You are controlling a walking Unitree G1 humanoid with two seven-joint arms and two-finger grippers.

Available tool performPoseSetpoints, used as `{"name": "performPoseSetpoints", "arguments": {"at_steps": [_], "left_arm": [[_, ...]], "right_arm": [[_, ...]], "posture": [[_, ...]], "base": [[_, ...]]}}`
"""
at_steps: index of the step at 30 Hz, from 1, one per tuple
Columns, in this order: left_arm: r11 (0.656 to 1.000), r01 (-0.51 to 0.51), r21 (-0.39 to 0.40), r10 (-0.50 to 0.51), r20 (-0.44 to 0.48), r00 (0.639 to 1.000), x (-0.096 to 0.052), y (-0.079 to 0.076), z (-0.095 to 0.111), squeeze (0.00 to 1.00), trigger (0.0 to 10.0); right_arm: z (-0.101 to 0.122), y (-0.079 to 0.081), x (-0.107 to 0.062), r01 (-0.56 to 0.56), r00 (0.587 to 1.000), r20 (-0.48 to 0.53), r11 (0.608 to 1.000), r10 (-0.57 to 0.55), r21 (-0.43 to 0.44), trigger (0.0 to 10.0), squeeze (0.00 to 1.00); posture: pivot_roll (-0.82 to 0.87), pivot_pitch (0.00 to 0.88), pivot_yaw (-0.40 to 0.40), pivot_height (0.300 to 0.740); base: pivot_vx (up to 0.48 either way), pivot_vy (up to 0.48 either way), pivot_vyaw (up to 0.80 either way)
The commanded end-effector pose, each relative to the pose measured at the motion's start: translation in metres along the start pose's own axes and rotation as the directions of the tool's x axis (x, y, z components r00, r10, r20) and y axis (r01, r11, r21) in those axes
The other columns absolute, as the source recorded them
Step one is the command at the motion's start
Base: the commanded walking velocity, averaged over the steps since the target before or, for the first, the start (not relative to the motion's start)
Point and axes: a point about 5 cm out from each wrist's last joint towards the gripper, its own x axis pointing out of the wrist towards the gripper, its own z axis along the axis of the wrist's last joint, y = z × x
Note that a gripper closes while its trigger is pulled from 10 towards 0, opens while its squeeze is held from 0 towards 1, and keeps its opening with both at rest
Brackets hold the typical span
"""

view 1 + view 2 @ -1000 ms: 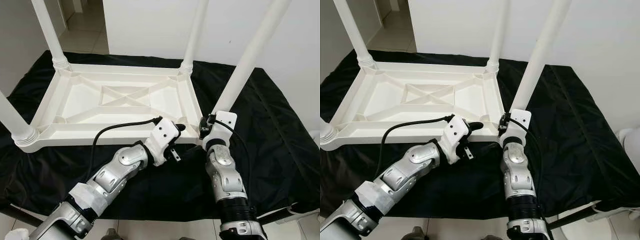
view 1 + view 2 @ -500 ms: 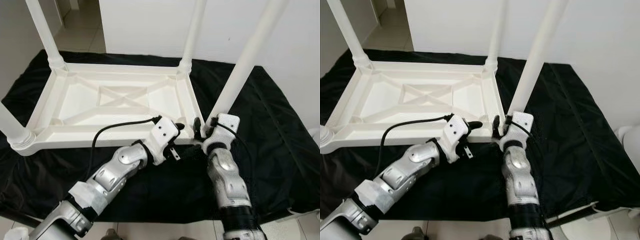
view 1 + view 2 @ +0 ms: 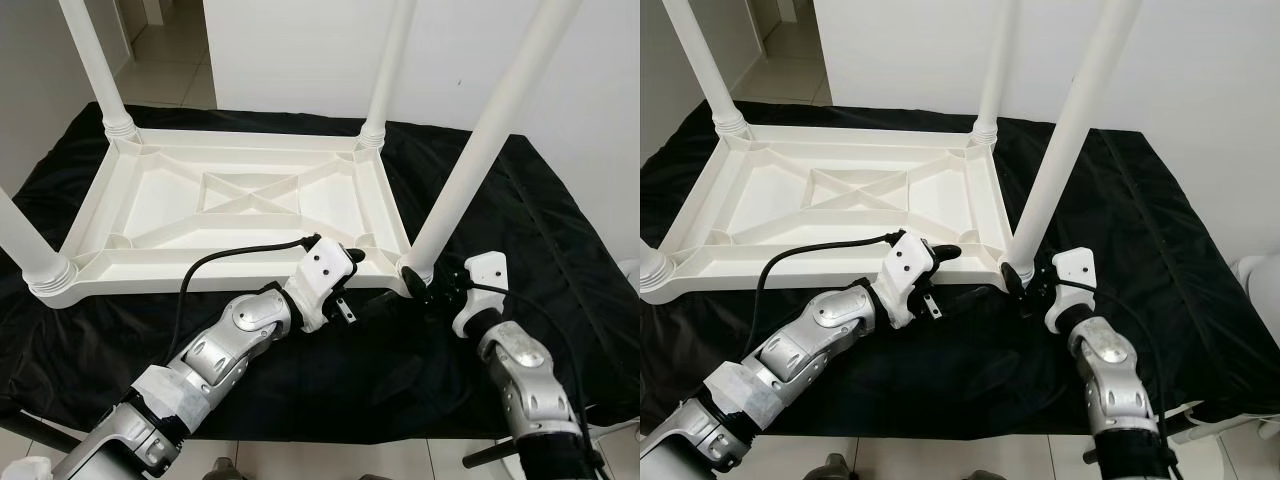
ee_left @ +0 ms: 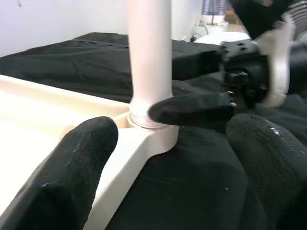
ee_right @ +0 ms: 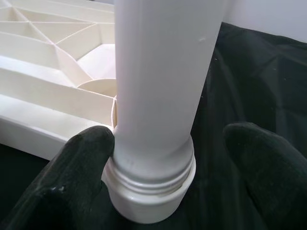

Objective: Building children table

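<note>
A: From the head cameras, where is the children's table (image 3: 245, 200)?

B: Upside down on a black cloth (image 3: 560, 270) over the counter, all four legs up. White wall behind, tiled floor (image 3: 170, 70) beyond.

A: Why is the left pincer (image 3: 352, 268) at the near rim?

B: Probably steadying the top.

A: Left wrist view?

B: Its fingers (image 4: 67, 158) are spread wide, gripping nothing, pointing at the corner socket (image 4: 151, 132).

A: Right wrist view?

B: The right pincer (image 5: 158, 158) straddles the near right leg (image 5: 163, 72) at its base, wide open, one finger touching, likely to seat it.
</note>
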Motion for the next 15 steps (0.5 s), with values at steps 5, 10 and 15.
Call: {"name": "performPoseSetpoints", "arguments": {"at_steps": [5, 10, 15], "left_arm": [[0.964, 0.264, 0.029, -0.264, -0.007, 0.965, 0.001, -0.013, 0.002, 0.0, 10.0], [0.965, 0.26, 0.031, -0.26, -0.005, 0.966, 0.001, -0.012, 0.003, 0.0, 10.0], [0.965, 0.259, 0.032, -0.259, -0.003, 0.966, 0.001, -0.013, 0.003, 0.0, 10.0]], "right_arm": [[0.001, 0.002, 0.016, -0.111, 0.994, -0.005, 0.994, 0.111, -0.019, 10.0, 0.0], [0.001, 0.004, 0.026, -0.15, 0.989, -0.008, 0.988, 0.15, -0.018, 10.0, 0.0], [-0.001, 0.008, 0.034, -0.187, 0.982, -0.011, 0.982, 0.187, -0.004, 10.0, 0.0]], "posture": [[0.01, 0.0, -0.051, 0.74], [0.02, 0.0, -0.052, 0.74], [0.02, 0.0, -0.055, 0.74]], "base": [[0.0, 0.0, 0.0], [0.0, 0.0, 0.0], [0.0, 0.0, 0.0]]}}
